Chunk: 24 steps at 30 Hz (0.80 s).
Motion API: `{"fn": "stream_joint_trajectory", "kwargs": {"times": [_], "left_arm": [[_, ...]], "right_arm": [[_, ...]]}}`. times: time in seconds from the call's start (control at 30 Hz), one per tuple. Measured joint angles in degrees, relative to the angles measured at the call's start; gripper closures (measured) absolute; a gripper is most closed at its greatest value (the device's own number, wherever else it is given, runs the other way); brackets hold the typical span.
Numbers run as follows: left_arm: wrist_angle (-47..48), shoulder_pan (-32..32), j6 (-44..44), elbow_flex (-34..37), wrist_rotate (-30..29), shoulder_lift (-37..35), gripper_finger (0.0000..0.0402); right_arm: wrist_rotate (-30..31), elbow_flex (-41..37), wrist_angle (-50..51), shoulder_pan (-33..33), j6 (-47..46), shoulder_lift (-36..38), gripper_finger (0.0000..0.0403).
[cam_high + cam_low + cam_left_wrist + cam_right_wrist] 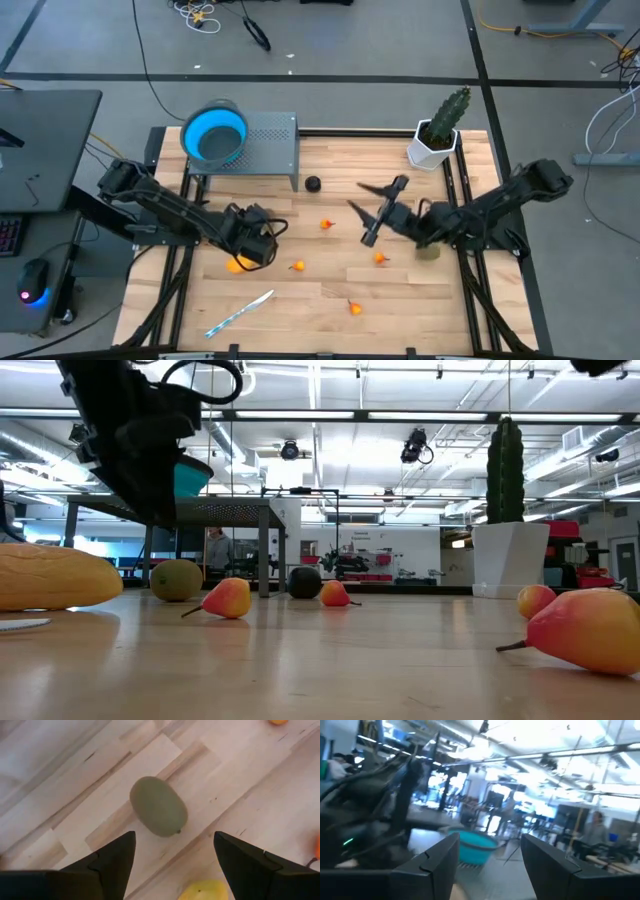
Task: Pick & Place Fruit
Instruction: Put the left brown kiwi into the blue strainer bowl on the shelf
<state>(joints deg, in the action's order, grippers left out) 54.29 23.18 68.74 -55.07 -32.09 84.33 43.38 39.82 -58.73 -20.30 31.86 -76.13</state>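
Olive-brown oval fruit (159, 806) lies on the wooden table (420, 300), its long axis slanting across the boards, below the left gripper (175, 857), whose fingers gape empty. One yellow oblong fruit (238, 264) sits just beside it. Farther off, the right gripper (372, 210) hangs open, empty.

Grey floor (400, 40) with loose cables (195, 14) surrounds the wooden table (300, 310). Beyond its far edge, ceiling strip lights (330, 415), pipes, and blurred figures, perhaps people (595, 832).
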Motion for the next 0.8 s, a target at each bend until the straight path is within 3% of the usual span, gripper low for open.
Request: {"fn": "stream_joint_trajectory", "kwargs": {"times": [0.33,0.67,0.8], "left_arm": [[-1.6,-1.8,2.9,0.0,-1.6,0.0,0.0047],[-0.8,-5.5,11.8,0.0,-1.2,0.4,0.0030],[-4.9,-6.3,13.7,3.1,-2.0,0.4,0.0030]], "right_arm": [[-0.1,0.9,23.2,2.7,-9.9,6.7,0.0183],[1.7,0.8,28.9,2.6,-8.1,6.8,0.0183],[3.5,0.8,29.1,2.5,-6.3,7.1,0.0183]]}}
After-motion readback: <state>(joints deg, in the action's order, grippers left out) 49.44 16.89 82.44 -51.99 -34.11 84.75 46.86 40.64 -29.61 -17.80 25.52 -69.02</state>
